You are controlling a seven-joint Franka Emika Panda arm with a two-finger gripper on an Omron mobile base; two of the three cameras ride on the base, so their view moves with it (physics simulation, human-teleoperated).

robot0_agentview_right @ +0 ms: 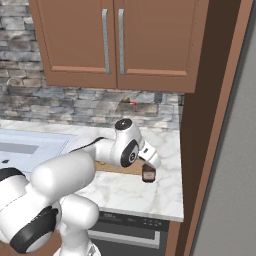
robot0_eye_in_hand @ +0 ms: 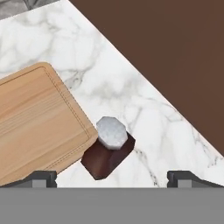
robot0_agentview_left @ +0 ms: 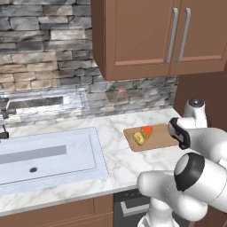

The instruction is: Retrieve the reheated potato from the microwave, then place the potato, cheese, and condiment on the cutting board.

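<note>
The end effector (robot0_eye_in_hand: 112, 178) hangs spread wide and holding nothing, right above the condiment (robot0_eye_in_hand: 108, 151), which stands on the marble bench (robot0_eye_in_hand: 166, 127) just beside the cutting board's (robot0_eye_in_hand: 39, 122) corner. The potato (robot0_agentview_left: 139, 138) and cheese (robot0_agentview_left: 146, 131) lie on the board.

Small dark brown-red condiment bottle (robot0_eye_in_hand: 107, 153) with a pale grey faceted cap (seen from above) stands on white grey-veined marble counter (robot0_eye_in_hand: 144, 109), just beside the corner of the flat light-brown wooden cutting board (robot0_eye_in_hand: 37, 122). Gripper (robot0_eye_in_hand: 112, 178) above it, dark fingertips (robot0_eye_in_hand: 41, 178) spread wide apart. Dark brown panel (robot0_eye_in_hand: 175, 52) borders the counter.
</note>
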